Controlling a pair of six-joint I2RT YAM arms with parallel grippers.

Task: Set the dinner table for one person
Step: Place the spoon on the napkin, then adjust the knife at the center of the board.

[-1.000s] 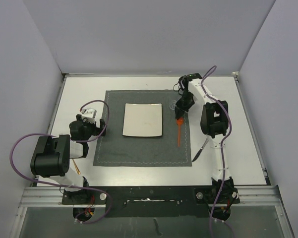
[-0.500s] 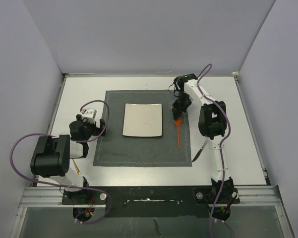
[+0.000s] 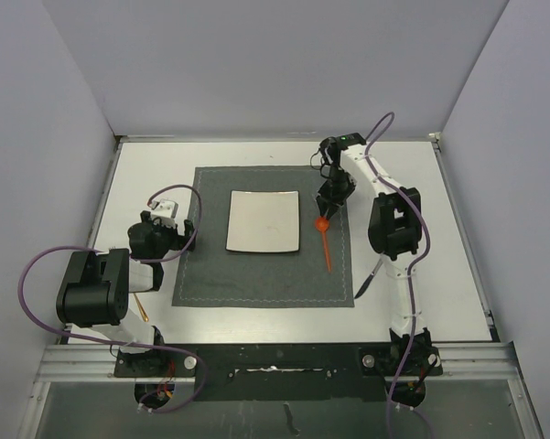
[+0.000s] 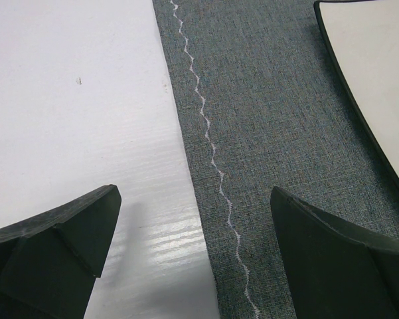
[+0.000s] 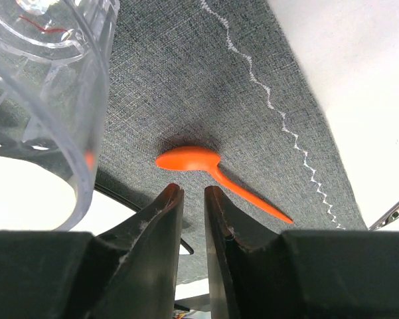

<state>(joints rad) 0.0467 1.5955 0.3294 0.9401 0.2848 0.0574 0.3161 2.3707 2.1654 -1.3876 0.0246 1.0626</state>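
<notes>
On the white dinner table (image 3: 146,178) lies a dark grey placemat (image 3: 265,274) with a white square plate (image 3: 264,221) on it. An orange spoon (image 3: 326,243) lies on the mat right of the plate. My right gripper (image 3: 329,203) hovers just beyond the spoon's bowl (image 5: 186,159). Its jaws stand a narrow gap apart with nothing between them. A clear glass (image 5: 46,80) stands close beside it on the left in the right wrist view. My left gripper (image 3: 181,230) is wide open and empty over the mat's left stitched edge (image 4: 209,143).
A metal knife (image 3: 368,277) lies on the table right of the mat, near the right arm. A thin brown stick (image 3: 141,306) lies by the left arm's base. Grey walls close in three sides. The plate's corner (image 4: 372,53) shows in the left wrist view.
My right gripper has drifted slightly left and away from me, and its jaws have parted a little. The spoon's bowl end has shifted left and now shows. The left arm is still.
</notes>
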